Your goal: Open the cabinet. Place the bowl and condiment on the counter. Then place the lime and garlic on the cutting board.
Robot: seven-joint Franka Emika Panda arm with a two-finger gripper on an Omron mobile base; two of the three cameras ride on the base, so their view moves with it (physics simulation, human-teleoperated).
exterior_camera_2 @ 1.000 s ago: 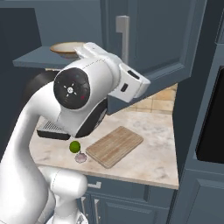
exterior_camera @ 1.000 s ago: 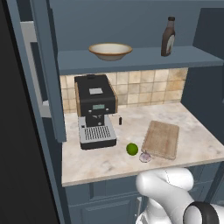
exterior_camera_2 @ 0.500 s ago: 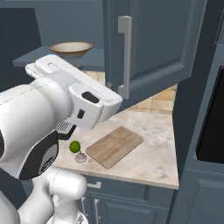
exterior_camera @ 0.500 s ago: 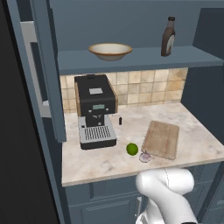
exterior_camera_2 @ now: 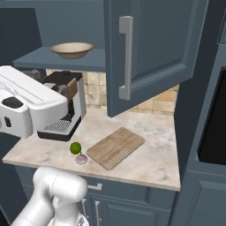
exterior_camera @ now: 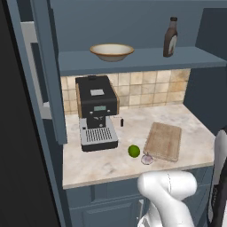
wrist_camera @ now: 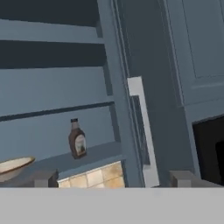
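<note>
The cabinet [exterior_camera: 133, 26] stands open, its right door [exterior_camera_2: 154, 48] swung out with the silver handle [exterior_camera_2: 126, 57] facing me. On its blue shelf [exterior_camera: 137, 60] rest the cream bowl [exterior_camera: 111, 51] and, to the right, the dark condiment bottle [exterior_camera: 170, 37]. In the hand view my gripper [wrist_camera: 113, 179] is open, fingertips [wrist_camera: 43, 178] wide apart with nothing between them. It looks at the condiment [wrist_camera: 77, 139], the bowl's rim [wrist_camera: 13, 167] and the door's handle [wrist_camera: 142, 131]. On the counter [exterior_camera: 106, 164] the lime [exterior_camera: 134, 151] and garlic [exterior_camera: 146, 158] lie just left of the cutting board [exterior_camera: 163, 140].
A black coffee machine [exterior_camera: 96, 111] stands at the back left of the counter, under the shelf. The left cabinet door [exterior_camera: 46, 71] hangs open beside it. A dark oven front [exterior_camera_2: 212, 128] borders the counter on the right. My arm's white link [exterior_camera_2: 31, 106] crosses in front of the coffee machine [exterior_camera_2: 70, 106].
The arm has swung away from the right door's handle toward the left of the right base view. Things on the shelf and counter have not moved.
</note>
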